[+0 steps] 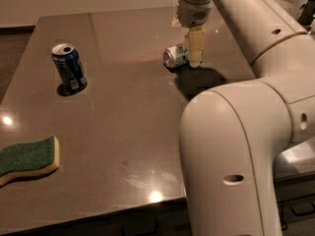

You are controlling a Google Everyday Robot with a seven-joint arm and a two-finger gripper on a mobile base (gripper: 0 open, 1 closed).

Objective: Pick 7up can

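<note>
Gripper (195, 58): I see it pointing down at the right end of the 7up can (175, 56); open or closed, I cannot tell. 7up can: on its side, toward the far edge of the desk (147, 117). Blue can (69, 68): upright, near left edge. Sponge (27, 159): near-left corner.

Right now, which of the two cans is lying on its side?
The silver-green 7up can, lying right at the tip of the pincer; the dark blue can stands upright, well away from both.
</note>
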